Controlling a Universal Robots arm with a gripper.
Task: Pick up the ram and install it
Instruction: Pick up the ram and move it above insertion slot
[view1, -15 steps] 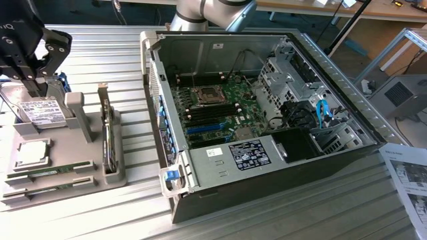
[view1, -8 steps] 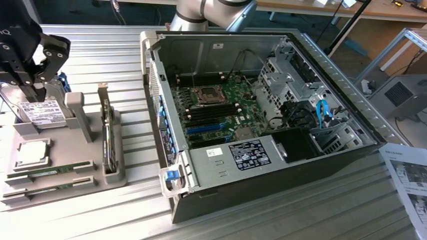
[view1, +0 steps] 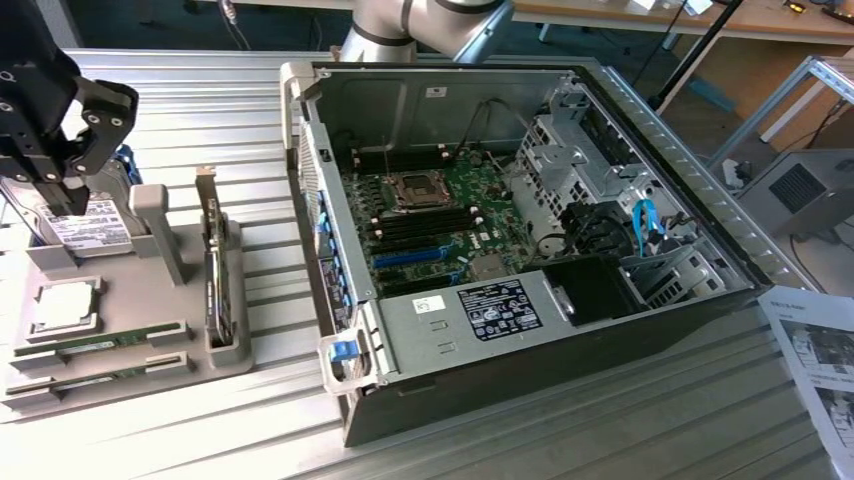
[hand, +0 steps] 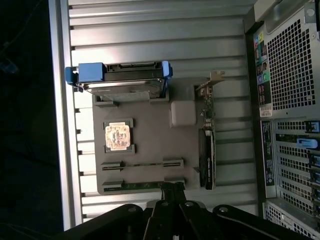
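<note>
So this is right at the start of the pick-up step, nothing is grabbed yet. The gripper (view1: 56, 185) hangs above the grey tray (view1: 136, 310) on the exterior view's left. It's up over the end where the ram and processor sit. In the wrist view its black fingers (hand: 165, 202) look pinched close together with nothing between them.

The ram (view1: 80, 380) stands on its long edge in the outermost slot of the tray, with a second stick (view1: 94, 343) just beside it, then the processor chip (view1: 64, 305). Both sticks are thin green boards, long and narrow, held upright by blocks at their ends so the top edge and a side face show. The graphics card (view1: 214, 270) stands on edge along the tray's right side.

My guess is a grab here calls for the fingers spread enough to straddle that skinny board, squared up across its thickness. There's not much to hold, and the tray looks like smooth matte plastic.

The computer case (view1: 427, 340) lies open on the ribbed metal table (view1: 534, 430). Its green motherboard (view1: 461, 190) shows dark memory slots (view1: 427, 222) that look empty, well apart from the tray.
</note>
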